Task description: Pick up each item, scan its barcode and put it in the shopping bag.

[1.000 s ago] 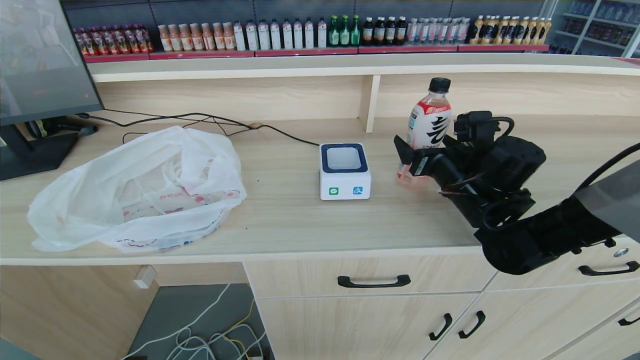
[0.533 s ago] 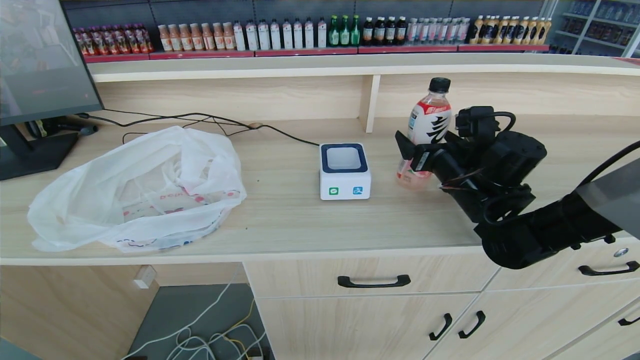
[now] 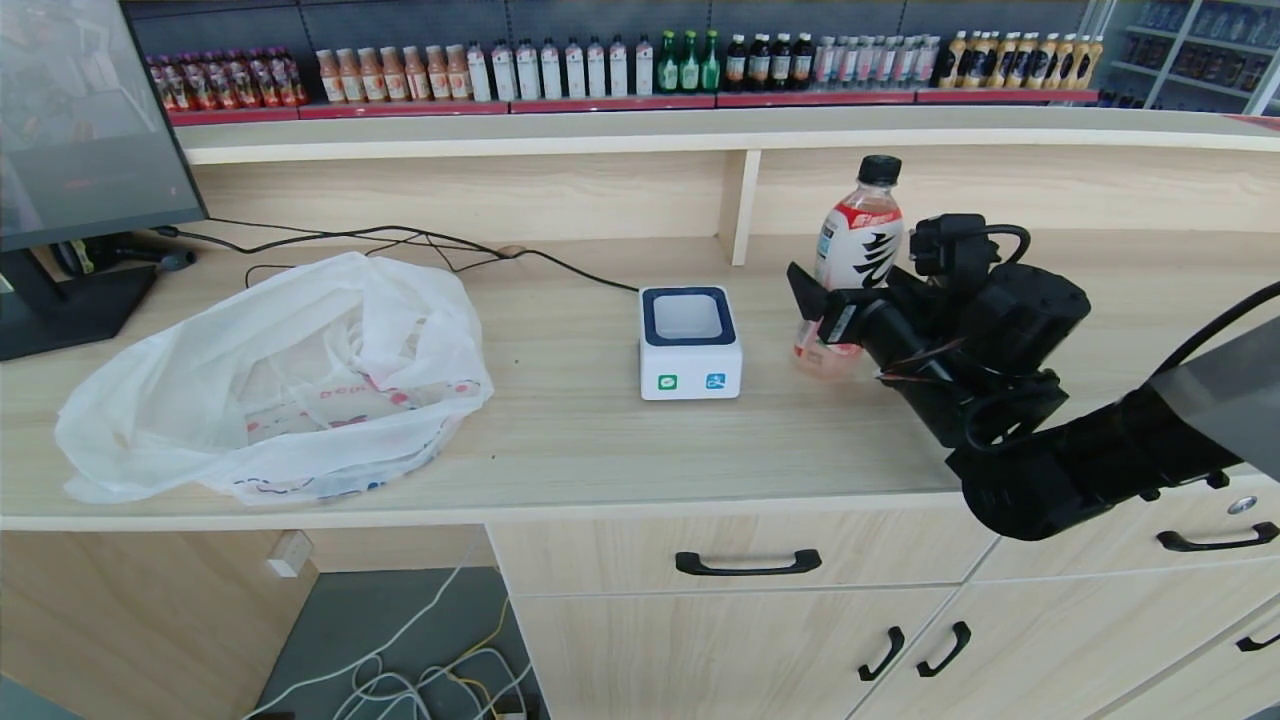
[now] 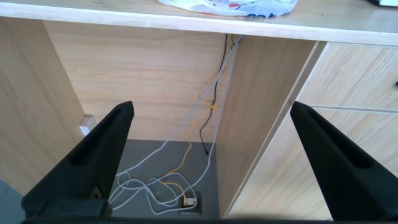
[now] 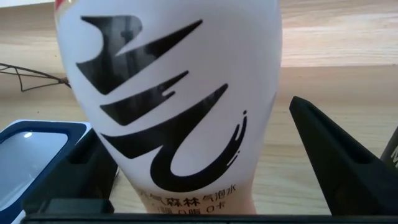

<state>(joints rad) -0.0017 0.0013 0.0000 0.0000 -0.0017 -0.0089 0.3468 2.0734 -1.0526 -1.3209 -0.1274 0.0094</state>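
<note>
In the head view the bottle [image 3: 858,240] stands upright on the counter [image 3: 560,430], just right of the scanner [image 3: 689,342]. The bag [image 3: 280,380] lies open well to the left. The right gripper [image 3: 850,312] straddles the bottle's lower half. In the left wrist view the left gripper [image 4: 211,155] gapes wide, low before the counter's open underside, with cables [image 4: 168,186] on the floor. In the right wrist view the bottle sits between spread fingers [image 5: 336,162], with a gap on one side, so it is not clamped.

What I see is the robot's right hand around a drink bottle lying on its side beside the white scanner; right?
Not quite: the head view shows the drink bottle standing upright, cap on top. Otherwise yes: the right hand is around it, beside the white scanner.
</note>
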